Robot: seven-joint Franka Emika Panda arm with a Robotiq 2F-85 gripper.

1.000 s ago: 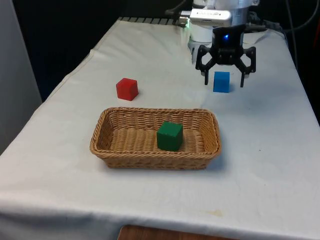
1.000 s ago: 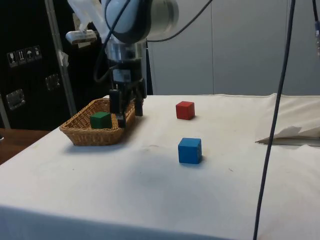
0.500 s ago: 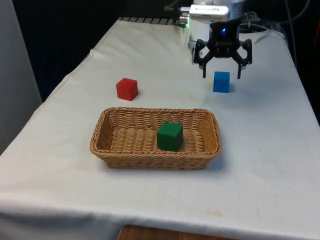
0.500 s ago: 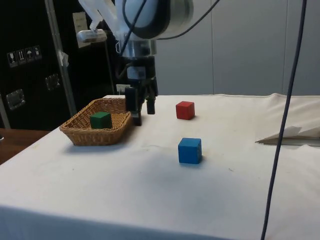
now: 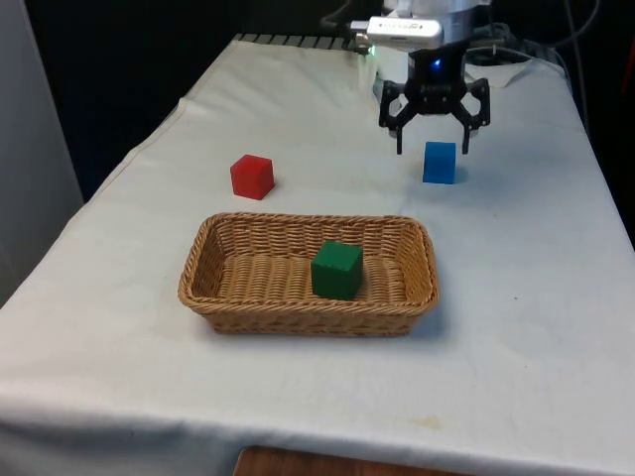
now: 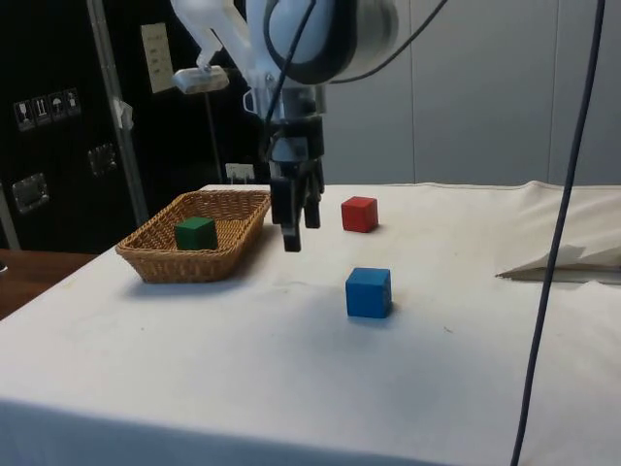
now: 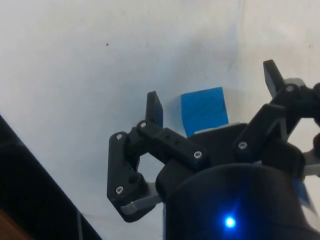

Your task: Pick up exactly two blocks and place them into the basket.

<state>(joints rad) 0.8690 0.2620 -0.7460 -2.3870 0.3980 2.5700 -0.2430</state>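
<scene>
A woven basket [image 5: 298, 311] holds a green block [image 5: 336, 269], seen in the side view as basket [image 6: 160, 264] and green block [image 6: 196, 233]. A blue block [image 5: 439, 162] sits on the cloth beyond the basket. My gripper [image 5: 433, 149] hangs open and empty in the air just above and short of it. The side view puts the gripper [image 6: 301, 233] between the basket and the blue block [image 6: 369, 292]. In the wrist view the blue block [image 7: 202, 110] lies below, between the spread fingers of the gripper [image 7: 214, 92]. A red block [image 5: 252, 177] stands apart; the side view shows this red block [image 6: 359, 214] too.
A dark cable [image 6: 541, 252] hangs down at the side view's right, over a rumpled fold of cloth [image 6: 568, 264]. The table's edge runs close along the front view's left, near the red block.
My gripper has moved away from the basket towards the blue block, staying open and empty. The blocks and basket have not moved.
</scene>
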